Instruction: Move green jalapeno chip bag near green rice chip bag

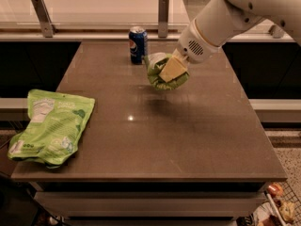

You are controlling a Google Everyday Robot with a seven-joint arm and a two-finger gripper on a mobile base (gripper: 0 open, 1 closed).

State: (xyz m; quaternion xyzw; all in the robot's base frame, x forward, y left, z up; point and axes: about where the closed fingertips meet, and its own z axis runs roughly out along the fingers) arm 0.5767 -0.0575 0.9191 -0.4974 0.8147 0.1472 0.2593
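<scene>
My gripper (168, 71) is shut on the green jalapeno chip bag (160, 74), a small wrinkled dark-green bag, and holds it in the air above the far middle of the table. A tan finger (172, 68) lies across the bag's front. The green rice chip bag (51, 125), a large flat light-green pouch, lies at the table's left edge near the front, well apart from the held bag.
A blue Pepsi can (138, 44) stands upright at the back of the brown table (188, 140), just left of the held bag. A pale counter with two metal posts (162, 9) runs behind the table. Small items sit on the floor at the bottom right (282, 206).
</scene>
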